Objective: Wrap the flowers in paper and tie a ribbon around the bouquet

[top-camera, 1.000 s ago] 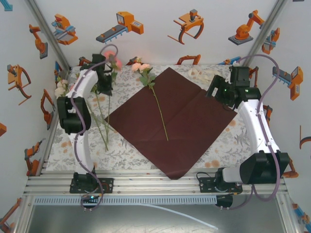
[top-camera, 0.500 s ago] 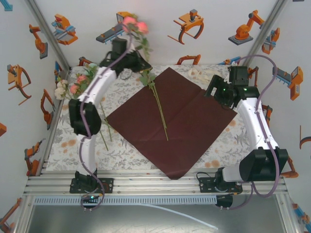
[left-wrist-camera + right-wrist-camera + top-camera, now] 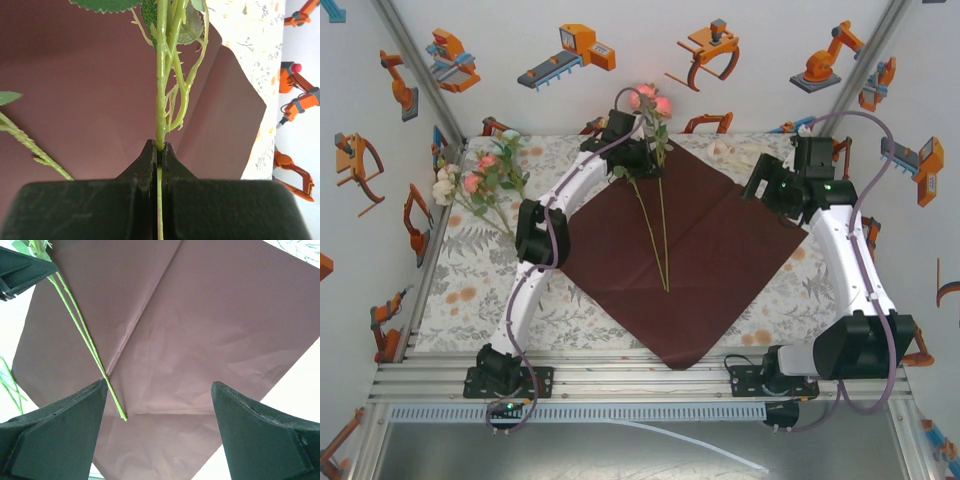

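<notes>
Two grippers at a large dark red paper sheet [image 3: 705,250].
Left gripper [image 3: 159,149] pinches a pink rose's thin green stem [image 3: 161,100]; right gripper [image 3: 159,385] fingers [image 3: 75,412] spread wide, holding nothing.

No text, label, brand, number or sign can be read; the back wall [image 3: 640,100] bears orange robot-arm drawings [image 3: 575,52] without lettering, and the table cloth [image 3: 470,280] a wordless grey leaf print
</notes>
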`<state>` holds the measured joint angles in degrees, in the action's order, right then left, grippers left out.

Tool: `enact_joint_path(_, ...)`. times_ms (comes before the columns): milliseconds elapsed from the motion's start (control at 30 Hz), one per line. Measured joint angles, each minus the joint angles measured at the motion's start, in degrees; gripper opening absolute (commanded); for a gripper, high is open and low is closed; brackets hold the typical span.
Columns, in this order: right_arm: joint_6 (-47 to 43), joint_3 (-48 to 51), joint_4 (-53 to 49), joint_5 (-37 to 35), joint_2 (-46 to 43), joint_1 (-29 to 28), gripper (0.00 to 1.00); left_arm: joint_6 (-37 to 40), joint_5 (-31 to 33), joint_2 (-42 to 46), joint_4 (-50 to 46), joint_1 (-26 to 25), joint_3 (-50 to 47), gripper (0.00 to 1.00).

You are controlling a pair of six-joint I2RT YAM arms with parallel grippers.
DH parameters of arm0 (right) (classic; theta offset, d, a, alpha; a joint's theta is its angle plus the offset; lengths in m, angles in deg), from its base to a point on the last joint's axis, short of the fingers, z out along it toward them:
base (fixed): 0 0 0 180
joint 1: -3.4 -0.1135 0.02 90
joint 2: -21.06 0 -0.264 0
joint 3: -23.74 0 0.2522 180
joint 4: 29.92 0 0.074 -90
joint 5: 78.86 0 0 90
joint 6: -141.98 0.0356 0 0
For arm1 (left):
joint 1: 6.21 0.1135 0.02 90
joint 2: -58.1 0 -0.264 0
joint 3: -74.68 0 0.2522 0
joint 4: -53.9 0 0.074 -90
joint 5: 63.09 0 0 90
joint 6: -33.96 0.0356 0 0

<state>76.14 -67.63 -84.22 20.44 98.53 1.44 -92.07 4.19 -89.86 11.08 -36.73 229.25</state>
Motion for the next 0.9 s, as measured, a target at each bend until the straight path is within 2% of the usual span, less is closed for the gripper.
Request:
enact_joint_path(67,-0.2,0.0,-0.1,-0.1,-0.2,0.0,0.76,0.1,0.2,-1.4,0.2,0.2,1.0,0.01)
enact_joint_path(233,-0.7,0.0,-0.8,-0.4,-0.3,0.0,0.76,0.4,0.2,-5.7,0.0,0.2,5.7,0.18)
enact_joint_path(433,-1.3,0.1,-1.2,-1.0,-0.6,0.0,0.77,1.6,0.9,-6.3,-0.7,0.3,6.5,0.23)
enact_joint_path(600,-1.3,0.4,-1.2,-1.2,-0.6,0.0,0.77,3.2,2.8,-4.6,-3.6,1.0,6.5,0.23)
enact_joint_path(733,-1.2,0.4,-1.2,-1.2,-0.6,0.0,0.77,5.2,4.9,1.3,-6.3,3.1,3.9,0.24)
enact_joint_path(900,-0.8,0.9,-0.8,-1.2,-0.6,0.0,0.77,11.0,12.9,19.4,-9.6,9.9,-9.3,0.24)
